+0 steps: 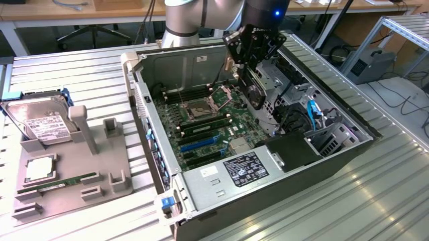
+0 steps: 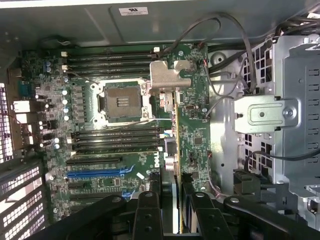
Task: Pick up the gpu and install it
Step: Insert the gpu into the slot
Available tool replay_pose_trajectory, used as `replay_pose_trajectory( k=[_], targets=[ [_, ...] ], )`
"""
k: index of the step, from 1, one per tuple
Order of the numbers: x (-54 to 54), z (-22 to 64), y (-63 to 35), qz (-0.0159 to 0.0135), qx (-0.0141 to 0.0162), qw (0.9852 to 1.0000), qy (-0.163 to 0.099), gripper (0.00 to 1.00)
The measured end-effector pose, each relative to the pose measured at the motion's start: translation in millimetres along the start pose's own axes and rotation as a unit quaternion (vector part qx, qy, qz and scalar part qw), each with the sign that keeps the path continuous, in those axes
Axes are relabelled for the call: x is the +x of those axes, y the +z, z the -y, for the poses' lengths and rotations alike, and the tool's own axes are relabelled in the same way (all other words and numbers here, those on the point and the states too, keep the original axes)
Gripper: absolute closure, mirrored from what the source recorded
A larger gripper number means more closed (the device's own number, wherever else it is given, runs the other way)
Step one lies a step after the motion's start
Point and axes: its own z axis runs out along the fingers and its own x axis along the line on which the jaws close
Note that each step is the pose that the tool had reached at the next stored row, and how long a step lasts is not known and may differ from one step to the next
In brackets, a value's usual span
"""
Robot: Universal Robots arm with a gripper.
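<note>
Currently the hand point(image 1: 246, 70) pinches the gpu point(image 1: 254, 94) between its fingers, holding it upright and edge-on inside the open computer case point(image 1: 181, 65), above the motherboard point(image 1: 234, 113), just beside the drive cage point(image 2: 300, 75).

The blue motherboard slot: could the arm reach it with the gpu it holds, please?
Probably yes: the case is open, nothing covers the blue slot, and the gripper holds the gpu above the motherboard.

dull silver metal bracket on the gpu point(image 1: 253, 94), matt grey sheet-metal case point(image 1: 188, 63), ribbed bare-metal table point(image 1: 74, 75)
</note>
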Motion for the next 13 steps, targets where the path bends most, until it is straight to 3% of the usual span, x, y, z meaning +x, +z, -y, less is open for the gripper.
replay_pose_trajectory(
  k=[13],
  targets=[
    [0.0,0.0,0.0,0.0001,-0.0004,0.9999,-0.015,0.73]
  ],
)
